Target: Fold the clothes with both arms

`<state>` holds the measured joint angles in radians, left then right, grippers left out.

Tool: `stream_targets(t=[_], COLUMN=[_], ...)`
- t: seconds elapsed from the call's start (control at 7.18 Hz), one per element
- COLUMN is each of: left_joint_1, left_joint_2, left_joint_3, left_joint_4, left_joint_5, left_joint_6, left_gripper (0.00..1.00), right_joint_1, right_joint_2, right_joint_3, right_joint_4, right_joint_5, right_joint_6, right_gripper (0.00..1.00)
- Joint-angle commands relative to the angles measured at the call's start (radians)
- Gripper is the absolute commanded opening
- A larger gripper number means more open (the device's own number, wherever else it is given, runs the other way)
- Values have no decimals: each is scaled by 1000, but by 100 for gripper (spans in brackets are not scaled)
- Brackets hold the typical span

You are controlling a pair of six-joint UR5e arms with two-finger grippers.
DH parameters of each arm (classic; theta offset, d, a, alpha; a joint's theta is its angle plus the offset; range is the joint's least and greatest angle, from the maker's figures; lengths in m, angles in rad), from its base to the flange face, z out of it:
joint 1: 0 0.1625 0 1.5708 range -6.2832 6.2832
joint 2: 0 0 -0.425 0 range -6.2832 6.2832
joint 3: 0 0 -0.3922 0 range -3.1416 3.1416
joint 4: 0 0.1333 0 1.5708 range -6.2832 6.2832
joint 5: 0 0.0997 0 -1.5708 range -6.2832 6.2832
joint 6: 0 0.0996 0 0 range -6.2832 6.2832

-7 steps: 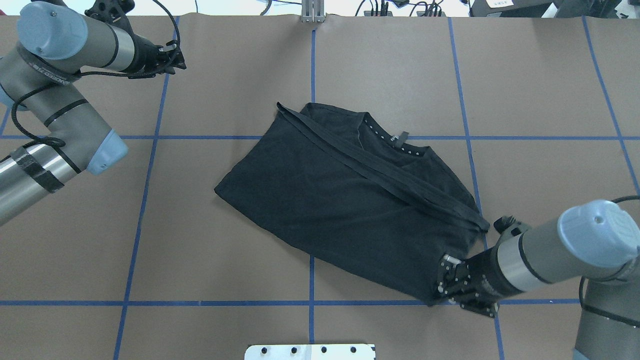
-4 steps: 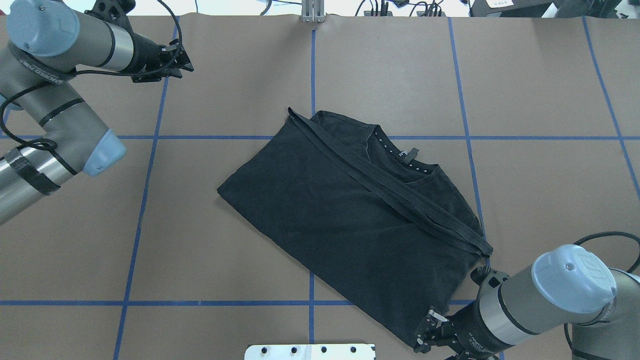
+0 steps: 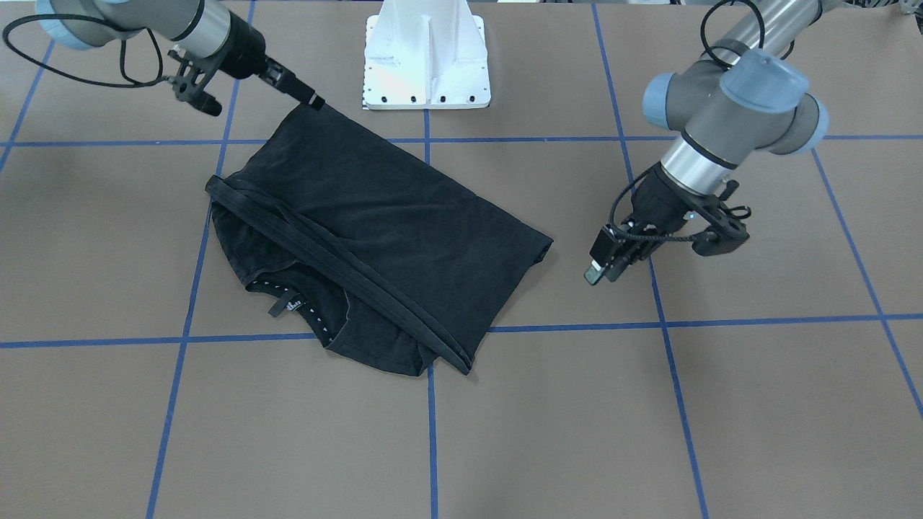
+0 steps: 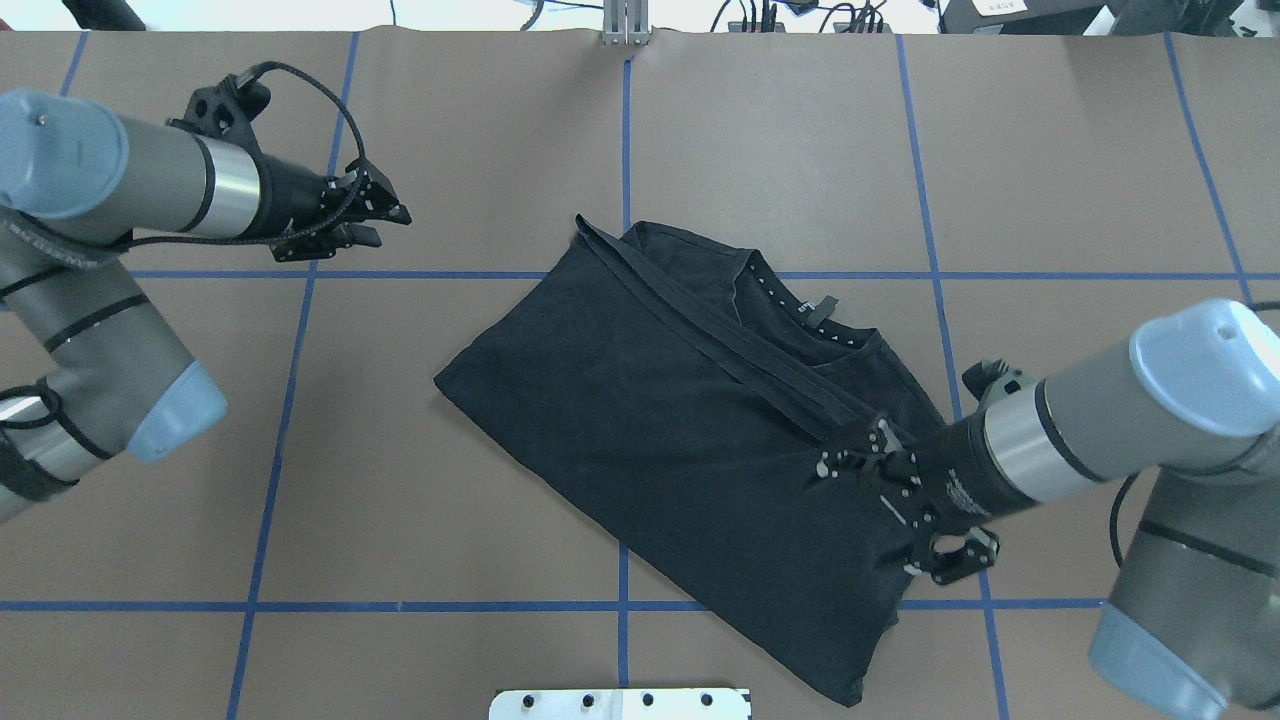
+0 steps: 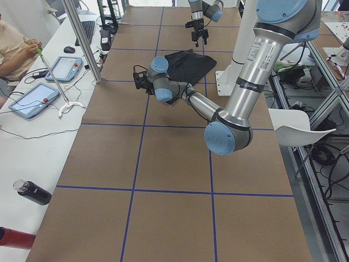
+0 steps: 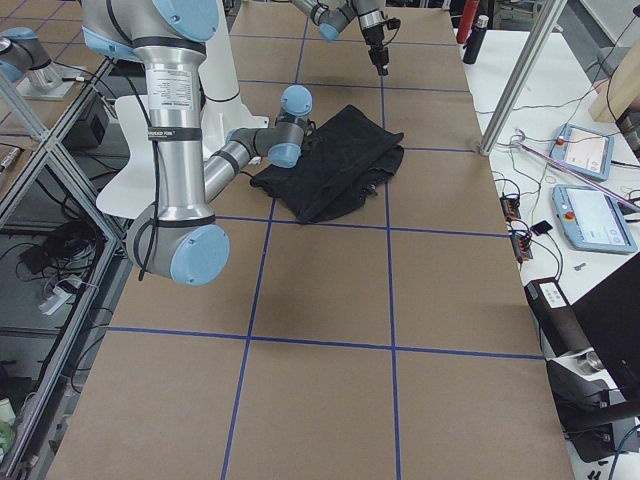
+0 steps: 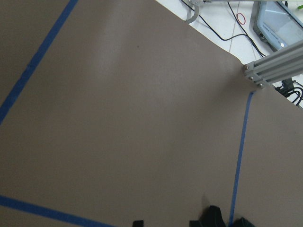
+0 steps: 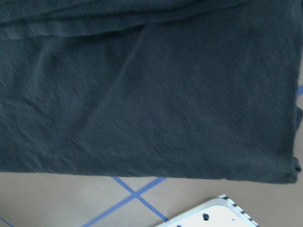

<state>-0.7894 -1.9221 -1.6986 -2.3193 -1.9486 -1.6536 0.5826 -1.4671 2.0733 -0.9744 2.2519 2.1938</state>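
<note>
The black short-sleeved T-shirt [image 4: 650, 420] is of soft, matt cloth with fine creases, and its stitched hem band looks thicker. The desk [image 4: 420, 560] is covered with smooth, matt brown paper, on which lie lines of slightly glossy blue tape [image 4: 300, 606]. The left arm [image 4: 110, 195] and the right arm [image 4: 1100, 410] are grey metal tubes with a satin sheen and a polished silver ring near the wrist. Their light blue joint caps [image 4: 1200, 360] look like smooth plastic. The white pedestal base [image 3: 427, 58] looks like painted metal.
</note>
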Motion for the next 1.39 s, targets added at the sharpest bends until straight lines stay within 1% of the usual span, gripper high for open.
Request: stream_targets(t=[0.0, 0.14, 0.28, 0.42, 0.56, 0.84, 1.11, 1.25], left_joint_1=[183, 235, 248, 280, 286, 301, 302, 302], left_joint_2=[35, 61, 60, 58, 57, 49, 49, 38], left_joint_3=[-44, -33, -35, -26, -24, 11, 17, 19], left_joint_4=[3, 21, 27, 56, 66, 66, 66, 66], left_joint_5=[153, 216, 224, 241, 253, 255, 254, 255], left_joint_6=[-96, -95, -95, -97, -97, -95, -86, -87], left_gripper=[58, 57, 57, 57, 57, 57, 54, 45], right_joint_1=[115, 144, 148, 151, 151, 155, 161, 164], right_joint_2=[82, 85, 100, 152, 165, 165, 163, 163], right_joint_3=[-103, -134, -165, -226, -246, -248, -246, -246], right_joint_4=[-6, -6, -6, -12, -15, -15, -15, -15], right_joint_5=[-3, -9, -15, -15, -17, -17, -15, -15], right_joint_6=[-92, -142, -169, -167, -167, -169, -169, -167], right_gripper=[100, 100, 100, 100, 100, 100, 100, 100])
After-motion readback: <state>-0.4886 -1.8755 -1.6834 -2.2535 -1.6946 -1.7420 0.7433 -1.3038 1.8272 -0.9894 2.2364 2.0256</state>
